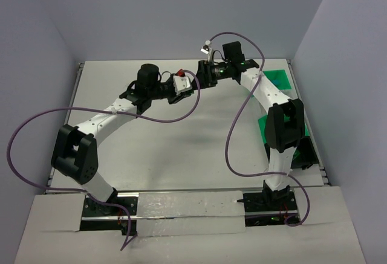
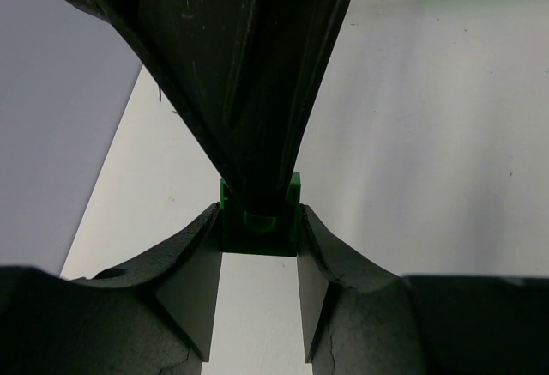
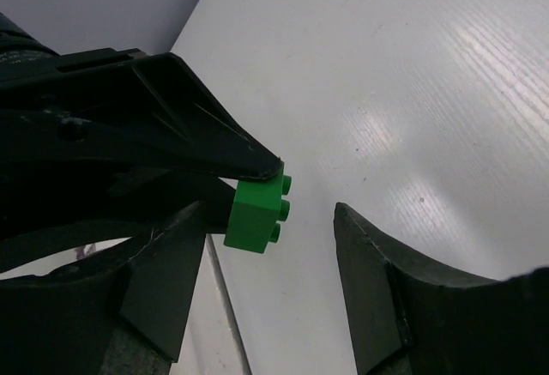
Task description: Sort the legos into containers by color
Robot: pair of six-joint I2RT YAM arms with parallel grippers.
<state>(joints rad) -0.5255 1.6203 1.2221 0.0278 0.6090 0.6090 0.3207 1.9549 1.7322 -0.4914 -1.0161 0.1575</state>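
The left arm reaches from its base at the near left across the white counter point(image 1: 181, 155) toward the far middle, where the two arms meet tip to tip. The left pincer point(image 2: 260, 220) is clamped on a small green lego brick point(image 3: 256, 214), one finger pressing each side, with the studs facing out toward the right. The right pincer point(image 3: 268, 220) comes in from the opposite side with its jaws spread. The brick sits in the gap between them, close to one finger and well apart from the other, and neither finger clearly grips it. In the left wrist view one right finger lies across the top of the brick. Further right, a bright green container point(image 1: 279, 80) lies near the far right corner, and a second container point(image 1: 264, 128) shows partly behind the right arm.
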